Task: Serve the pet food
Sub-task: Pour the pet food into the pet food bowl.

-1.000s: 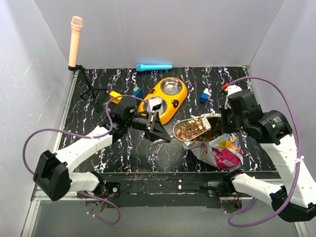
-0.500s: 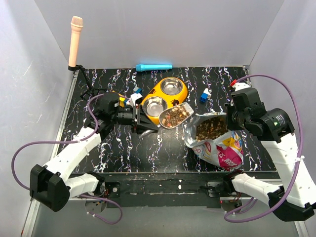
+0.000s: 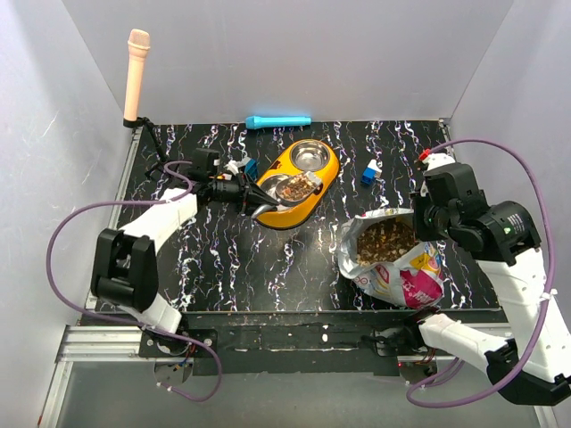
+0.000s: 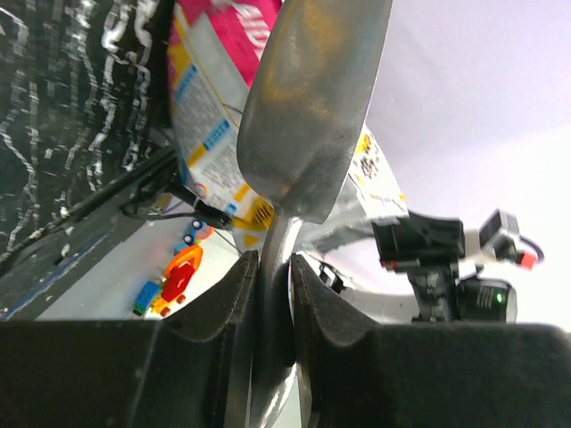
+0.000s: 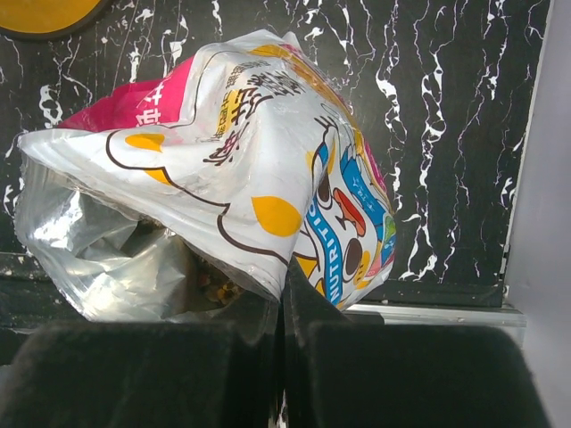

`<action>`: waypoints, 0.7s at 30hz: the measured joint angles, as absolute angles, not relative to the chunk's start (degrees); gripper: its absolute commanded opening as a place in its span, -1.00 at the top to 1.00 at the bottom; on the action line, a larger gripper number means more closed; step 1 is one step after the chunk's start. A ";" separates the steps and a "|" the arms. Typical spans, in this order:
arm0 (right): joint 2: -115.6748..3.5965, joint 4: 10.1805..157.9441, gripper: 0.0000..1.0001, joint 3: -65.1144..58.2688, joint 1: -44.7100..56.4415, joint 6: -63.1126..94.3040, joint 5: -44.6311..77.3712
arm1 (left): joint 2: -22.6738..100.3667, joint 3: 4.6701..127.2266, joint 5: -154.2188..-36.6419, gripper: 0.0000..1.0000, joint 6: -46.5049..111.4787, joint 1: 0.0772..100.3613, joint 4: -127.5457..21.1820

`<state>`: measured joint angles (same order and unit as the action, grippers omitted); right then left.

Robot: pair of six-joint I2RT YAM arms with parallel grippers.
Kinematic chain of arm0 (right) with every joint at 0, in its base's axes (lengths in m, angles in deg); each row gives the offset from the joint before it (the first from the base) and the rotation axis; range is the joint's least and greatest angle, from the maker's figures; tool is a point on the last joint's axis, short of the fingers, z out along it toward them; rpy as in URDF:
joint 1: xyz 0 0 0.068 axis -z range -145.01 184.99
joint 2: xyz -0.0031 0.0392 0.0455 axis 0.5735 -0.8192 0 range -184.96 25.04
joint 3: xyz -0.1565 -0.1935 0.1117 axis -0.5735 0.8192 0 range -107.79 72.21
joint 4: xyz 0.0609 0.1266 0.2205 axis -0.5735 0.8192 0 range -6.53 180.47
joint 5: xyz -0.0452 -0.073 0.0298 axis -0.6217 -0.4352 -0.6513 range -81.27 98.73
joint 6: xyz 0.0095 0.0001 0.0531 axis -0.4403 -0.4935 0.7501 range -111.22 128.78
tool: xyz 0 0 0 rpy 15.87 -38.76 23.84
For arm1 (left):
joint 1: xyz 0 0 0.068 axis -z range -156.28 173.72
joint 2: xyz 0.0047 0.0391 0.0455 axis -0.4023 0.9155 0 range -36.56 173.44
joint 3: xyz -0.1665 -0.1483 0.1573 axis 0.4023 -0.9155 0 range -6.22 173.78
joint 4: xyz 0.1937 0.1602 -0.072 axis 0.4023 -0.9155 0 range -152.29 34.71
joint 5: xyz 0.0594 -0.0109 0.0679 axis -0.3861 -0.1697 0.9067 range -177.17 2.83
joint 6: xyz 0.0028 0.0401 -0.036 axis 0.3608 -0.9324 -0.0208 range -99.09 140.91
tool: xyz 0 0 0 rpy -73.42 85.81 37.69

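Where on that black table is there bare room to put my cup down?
The widest bare patch of table lies at the front, between the yellow bowl, the food bag and the left arm. The back is crowded: bowl, scoop, small blocks, blue tube, microphone stand.

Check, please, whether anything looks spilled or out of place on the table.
Nothing looks clearly spilled. The pet food sits inside the slumped bag, whose rim the right gripper pinches, and in the scoop over the yellow double bowl. The marbled table could hide stray pellets.
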<state>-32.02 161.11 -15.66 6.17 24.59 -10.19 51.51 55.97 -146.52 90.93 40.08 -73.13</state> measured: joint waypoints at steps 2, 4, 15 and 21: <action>-31.78 161.59 0.97 -15.84 6.22 24.11 -9.93 | 54.57 56.85 -145.34 1.00 89.68 39.90 -74.97; -31.56 162.03 0.97 -15.99 6.35 23.61 -9.51 | 57.24 57.90 -144.05 1.00 88.35 39.64 -76.43; -29.68 163.76 0.97 -16.19 6.46 21.97 -7.94 | 63.80 61.85 -136.99 1.00 78.36 36.06 -86.42; -29.63 163.78 0.97 -16.19 6.48 20.90 -7.17 | 65.22 64.98 -133.67 1.00 73.57 35.21 -92.50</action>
<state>-29.63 163.78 -16.19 6.48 20.90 -7.17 65.22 64.98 -133.67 73.57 35.21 -92.50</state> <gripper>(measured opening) 0.021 0.173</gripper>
